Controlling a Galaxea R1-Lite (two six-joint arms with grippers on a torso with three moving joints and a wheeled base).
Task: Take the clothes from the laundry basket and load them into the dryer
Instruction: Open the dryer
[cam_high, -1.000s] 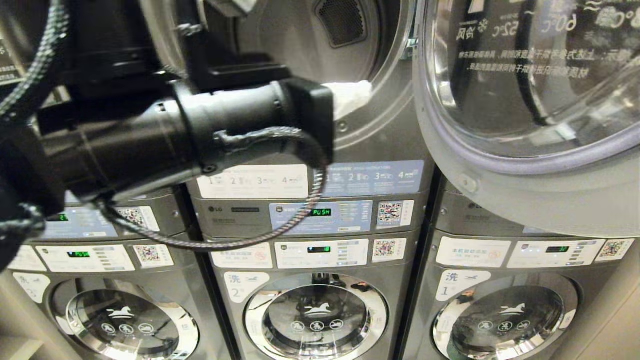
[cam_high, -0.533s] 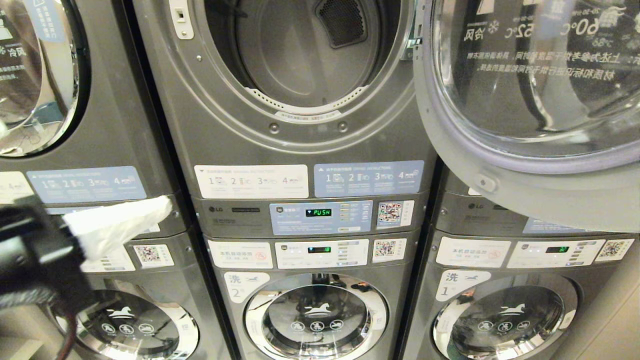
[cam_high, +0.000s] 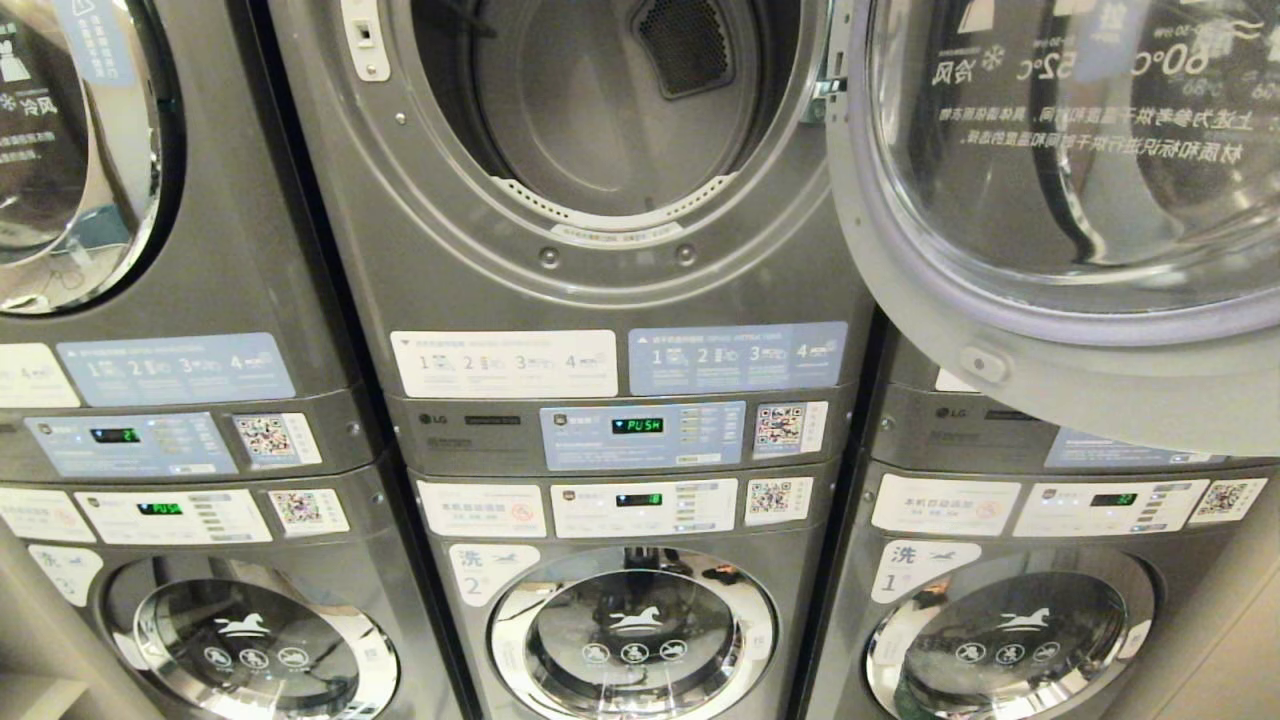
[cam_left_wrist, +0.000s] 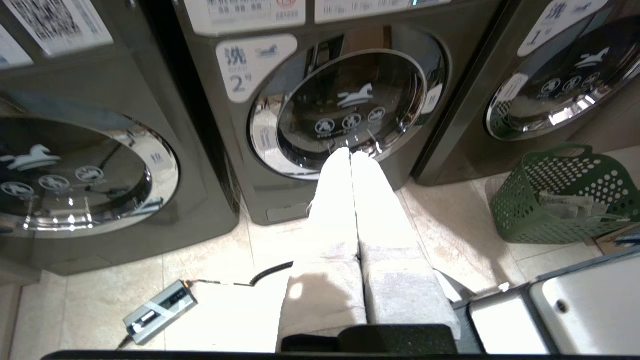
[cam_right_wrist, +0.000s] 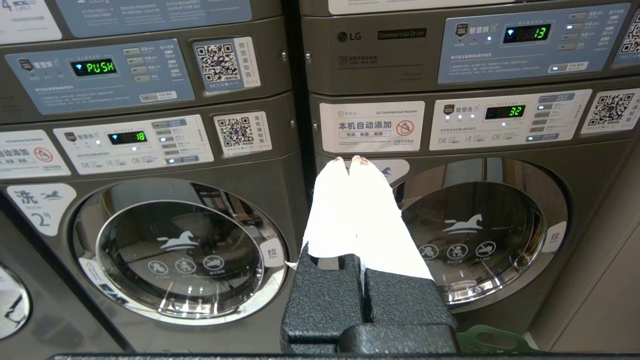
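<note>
The dryer (cam_high: 610, 250) — dark grey metal, its smooth round drum ringed by a perforated lip — stood open above its green PUSH display (cam_high: 637, 425), the chrome-rimmed glass door (cam_high: 1060, 200) swung clear beside it. Below the dryer, on pale floor tiles (cam_left_wrist: 210, 260), the green perforated laundry basket (cam_left_wrist: 560, 200) held pale cloth. The left end effector (cam_left_wrist: 351, 156) and the right end effector (cam_right_wrist: 351, 161) — white-wrapped — were both pressed narrow, gripping nothing.

Head cam: close, facing open dryer (cam_high: 600, 250). L wrist: angled down, floor level. R wrist: level. All share washer no. 2 (cam_high: 632, 630).
</note>
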